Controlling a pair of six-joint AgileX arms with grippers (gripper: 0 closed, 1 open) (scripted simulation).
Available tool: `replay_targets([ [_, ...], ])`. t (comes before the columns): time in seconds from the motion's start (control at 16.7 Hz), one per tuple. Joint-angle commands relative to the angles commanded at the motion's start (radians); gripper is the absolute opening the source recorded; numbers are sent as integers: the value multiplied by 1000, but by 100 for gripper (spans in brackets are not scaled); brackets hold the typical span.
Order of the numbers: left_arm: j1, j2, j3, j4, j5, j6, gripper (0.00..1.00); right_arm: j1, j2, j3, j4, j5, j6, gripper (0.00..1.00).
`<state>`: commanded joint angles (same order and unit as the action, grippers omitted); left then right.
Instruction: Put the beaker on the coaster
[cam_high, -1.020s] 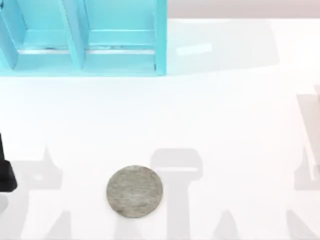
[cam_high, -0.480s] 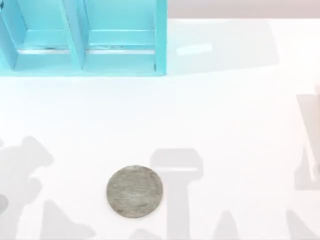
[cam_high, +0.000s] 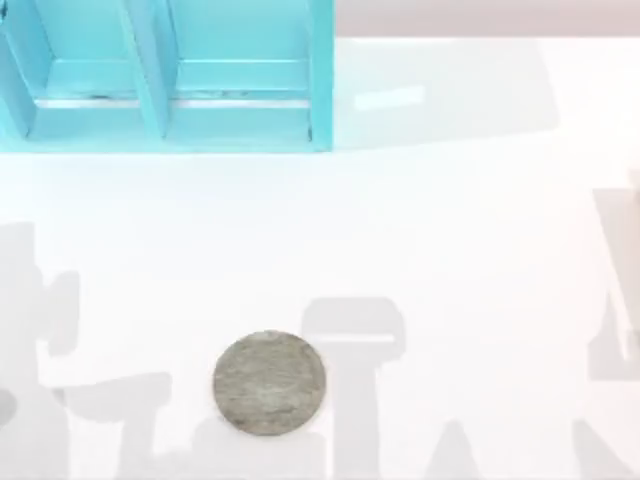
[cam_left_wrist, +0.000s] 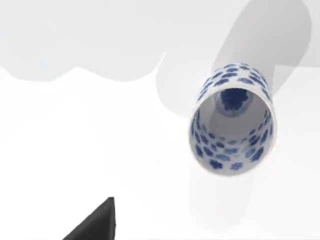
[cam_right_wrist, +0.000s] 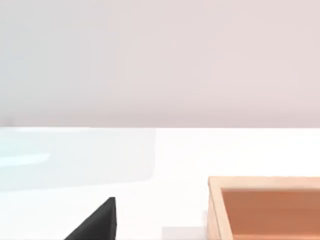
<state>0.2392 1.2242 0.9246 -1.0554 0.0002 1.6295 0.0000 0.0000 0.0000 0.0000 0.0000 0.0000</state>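
The beaker (cam_left_wrist: 232, 120) stands upright on the white worktop (cam_left_wrist: 100, 130), seen from above by the left wrist camera. I cannot tell if the left pincer is apart or together. The coaster (cam_high: 269, 383) lies bare near the front of the worktop, a bit left of the middle. This looks like the reaching step. Next, the left pincer should go down around the beaker, squeeze it, and carry it to the coaster.

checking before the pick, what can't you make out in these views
- Left gripper: cut off by the left wrist view's edge, so open or shut is unknown.
- Right gripper: likewise in the right wrist view.
- Wooden box: cut off by that view's edge.
- Beaker to coaster spacing: separate views.
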Motion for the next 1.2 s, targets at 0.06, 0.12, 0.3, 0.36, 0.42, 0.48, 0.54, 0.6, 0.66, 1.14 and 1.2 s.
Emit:
replay_targets([
  [0.06, 10, 51, 39, -44, 0, 65, 100, 0, 0, 0, 0, 0, 0, 100],
  [0.12, 19, 95, 74, -83, 0, 120, 100, 0, 0, 0, 0, 0, 0, 100],
  [0.3, 38, 182, 146, -163, -1, 222, 100, 0, 0, 0, 0, 0, 0, 100],
  [0.36, 41, 194, 158, -175, -1, 236, 100, 0, 0, 0, 0, 0, 0, 100],
  [0.42, 42, 198, 162, -179, -1, 240, 100, 0, 0, 0, 0, 0, 0, 100],
  [0.48, 42, 198, 162, -179, -1, 240, 100, 0, 0, 0, 0, 0, 0, 100],
  [0.54, 42, 198, 162, -179, -1, 240, 100, 0, 0, 0, 0, 0, 0, 100],
  [0.6, 42, 198, 162, -179, -1, 240, 100, 0, 0, 0, 0, 0, 0, 100],
  [0.66, 37, 195, 159, -177, -1, 239, 100, 0, 0, 0, 0, 0, 0, 100],
  [1.14, 43, 275, -28, 94, -1, 242, 100, 0, 0, 0, 0, 0, 0, 100],
  [1.2, 44, 290, -61, 144, -1, 243, 100, 0, 0, 0, 0, 0, 0, 100],
])
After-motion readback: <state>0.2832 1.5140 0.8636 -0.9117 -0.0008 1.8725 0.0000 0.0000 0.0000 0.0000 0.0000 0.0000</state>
